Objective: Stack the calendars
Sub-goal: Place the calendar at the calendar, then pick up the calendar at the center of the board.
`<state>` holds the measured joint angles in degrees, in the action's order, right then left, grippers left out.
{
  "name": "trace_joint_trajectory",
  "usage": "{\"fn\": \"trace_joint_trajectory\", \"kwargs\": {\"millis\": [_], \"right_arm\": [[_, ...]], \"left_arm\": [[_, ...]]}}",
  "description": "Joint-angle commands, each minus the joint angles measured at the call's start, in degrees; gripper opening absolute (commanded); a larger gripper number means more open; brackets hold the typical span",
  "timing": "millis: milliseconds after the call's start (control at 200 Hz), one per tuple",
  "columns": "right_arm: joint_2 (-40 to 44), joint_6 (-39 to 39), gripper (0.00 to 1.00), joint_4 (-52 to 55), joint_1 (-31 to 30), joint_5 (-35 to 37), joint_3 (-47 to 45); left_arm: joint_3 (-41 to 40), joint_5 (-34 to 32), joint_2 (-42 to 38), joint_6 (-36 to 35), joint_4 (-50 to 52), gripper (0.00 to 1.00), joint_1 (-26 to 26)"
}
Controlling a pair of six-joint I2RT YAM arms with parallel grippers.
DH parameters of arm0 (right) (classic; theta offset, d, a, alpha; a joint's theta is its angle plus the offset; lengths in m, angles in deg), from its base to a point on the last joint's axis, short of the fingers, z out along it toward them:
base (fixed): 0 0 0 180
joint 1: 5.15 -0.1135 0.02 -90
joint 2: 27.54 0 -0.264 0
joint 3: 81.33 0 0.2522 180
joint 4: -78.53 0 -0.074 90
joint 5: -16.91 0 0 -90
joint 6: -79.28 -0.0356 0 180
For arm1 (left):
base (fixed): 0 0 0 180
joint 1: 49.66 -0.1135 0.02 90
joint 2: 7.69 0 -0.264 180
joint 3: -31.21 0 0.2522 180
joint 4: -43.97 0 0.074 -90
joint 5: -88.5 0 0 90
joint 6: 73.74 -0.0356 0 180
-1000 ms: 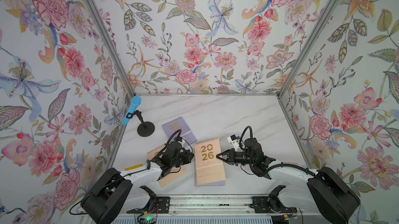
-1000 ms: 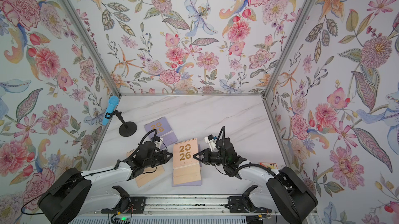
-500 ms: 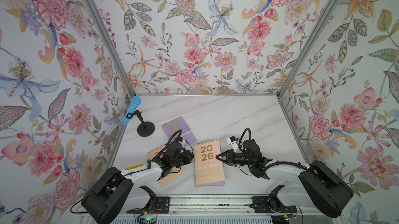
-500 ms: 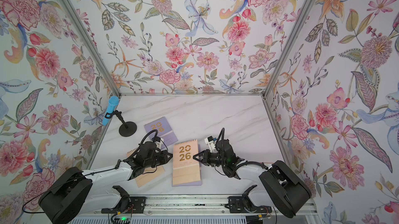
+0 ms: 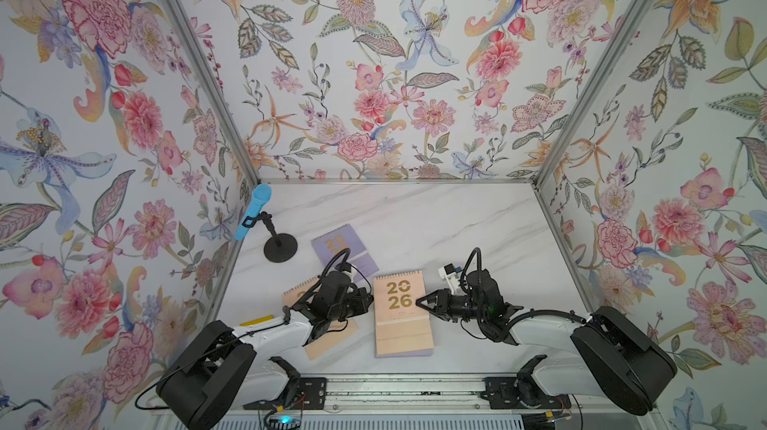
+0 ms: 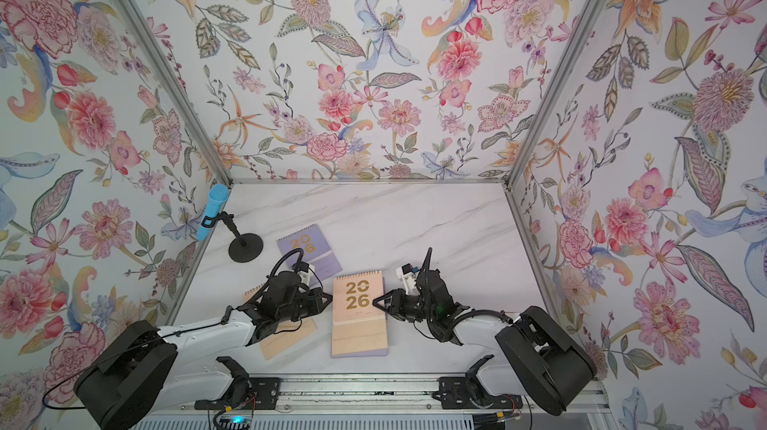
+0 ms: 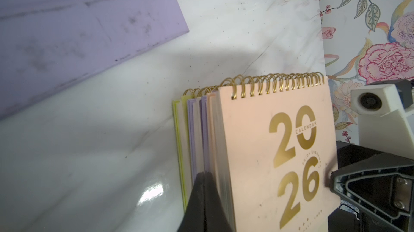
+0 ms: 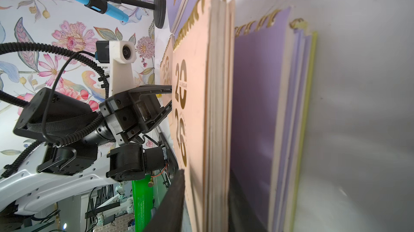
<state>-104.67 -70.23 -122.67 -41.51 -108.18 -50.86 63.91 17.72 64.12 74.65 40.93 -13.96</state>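
Note:
A stack of calendars [image 5: 400, 316] lies in the front middle of the table, a peach "2026" cover [image 6: 359, 307] on top. The left wrist view shows lavender layers and a yellow one [image 7: 179, 143] beneath it. My left gripper [image 5: 370, 307] is shut, its tip [image 7: 205, 175] against the stack's left side. My right gripper [image 5: 417, 301] is at the right edge; its jaws [image 8: 207, 172] stand slightly apart around the top peach calendar [image 8: 197, 107], loose of it. A lavender calendar [image 5: 332, 245] lies apart behind. Another peach calendar [image 5: 328, 343] lies partly hidden under my left arm.
A blue microphone [image 5: 253, 210] on a black round-based stand [image 5: 280, 247] is at the back left. A small yellow block [image 5: 256, 320] sits by my left arm. Flowered walls close the table on three sides. A metal rail [image 5: 406, 384] runs along the front.
The right gripper's jaws have parted from the top peach calendar. The left arm has stayed where it was; the right gripper has come down a little, and the top peach calendar has shifted down and toward the front.

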Motion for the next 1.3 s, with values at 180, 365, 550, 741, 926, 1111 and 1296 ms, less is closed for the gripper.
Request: {"fn": "trace_joint_trajectory", "kwargs": {"millis": [180,365,550,741,926,1111,1296], "right_arm": [[-0.02,1.74,0.36,2.81,0.31,1.99,-0.38],[3.67,4.48,0.45,10.88,0.33,4.76,0.67],[7.82,7.19,0.58,19.31,0.74,6.98,1.95],[11.29,9.48,0.66,27.15,3.31,8.91,3.26],[14.41,11.70,0.70,33.26,8.56,8.83,6.12],[11.70,14.94,0.72,37.26,13.25,7.09,12.72],[2.72,17.70,0.73,38.08,14.57,5.95,20.84]], "left_arm": [[1.53,-1.20,-0.09,0.32,1.13,0.00,0.52],[2.48,-2.23,0.00,-0.36,3.10,0.00,0.33],[3.71,-2.37,-0.25,-2.14,5.74,0.00,-1.16],[6.37,-2.96,-2.04,-6.12,12.45,0.00,-4.98],[11.84,-5.58,-2.86,-12.50,22.31,0.00,-10.14],[18.30,-9.10,-0.52,-18.54,30.14,0.00,-15.11],[25.14,-13.21,4.74,-23.57,34.99,0.00,-18.92]]}}
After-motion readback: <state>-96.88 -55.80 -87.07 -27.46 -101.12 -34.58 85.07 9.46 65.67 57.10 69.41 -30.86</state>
